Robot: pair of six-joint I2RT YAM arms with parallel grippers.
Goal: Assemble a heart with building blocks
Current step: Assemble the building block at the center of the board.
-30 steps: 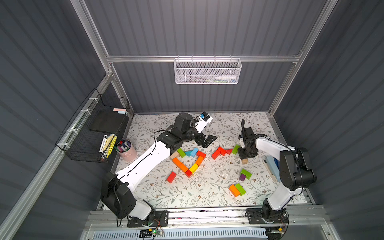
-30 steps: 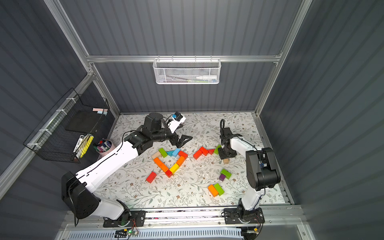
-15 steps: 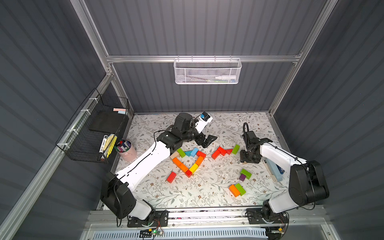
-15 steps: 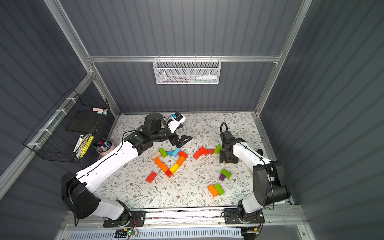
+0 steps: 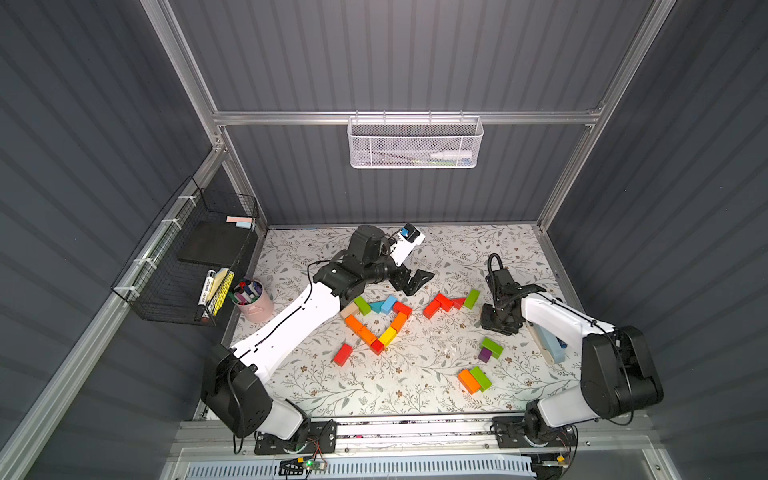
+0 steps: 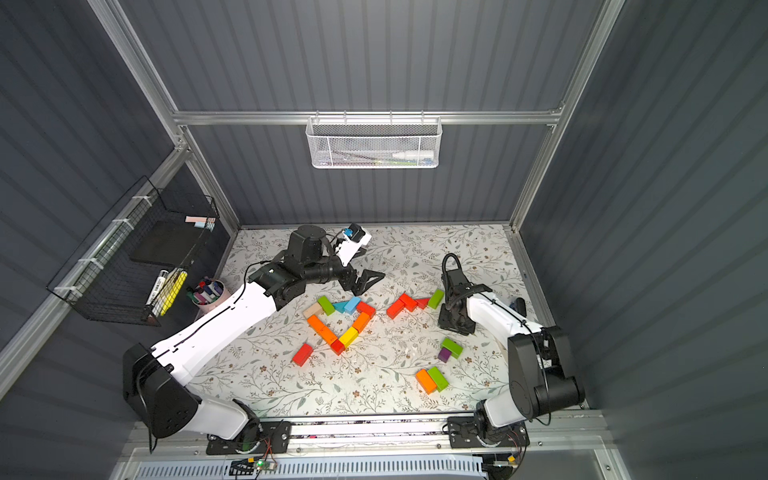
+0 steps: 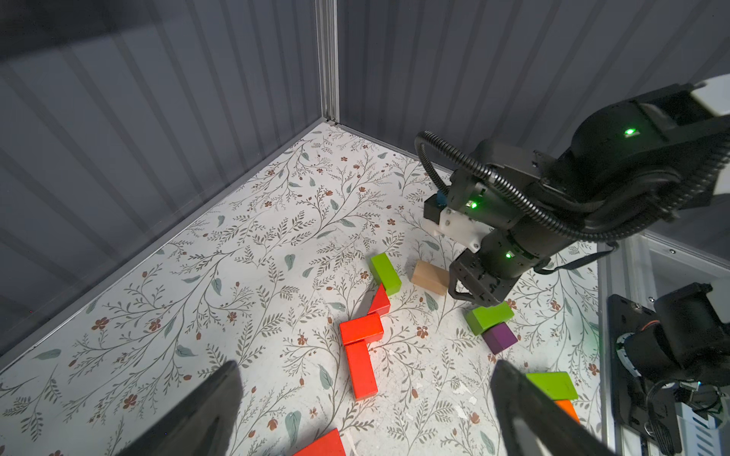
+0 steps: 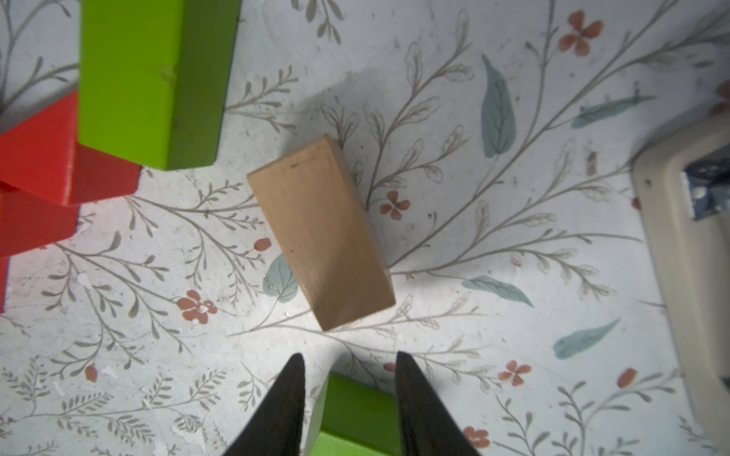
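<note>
Right gripper [image 8: 349,355], two tapered black fingers slightly apart and empty, hovers just beside the tan brick [image 8: 322,233], which is smooth bare wood lying flat on the floral mat [image 8: 513,316]. Two glossy green bricks [image 8: 150,79] [image 8: 355,414] flank it, not touching, with open mat around. Left gripper [image 7: 365,365], spread wide, hangs well away, past three red blocks [image 7: 361,327].

Both your top views hang high over the 6 o'clock rail [image 5: 415,428], looking steeply down from far back, so they share pretty much the whole floral mat [image 5: 395,399]. Your left wrist cam sits well above the mat near 12 o'clock, facing the 2 o'clock corner [image 5: 540,225]. Your right wrist cam points straight down, super close on the tan block [image 8: 320,233], which your left wrist view catches too.
</note>
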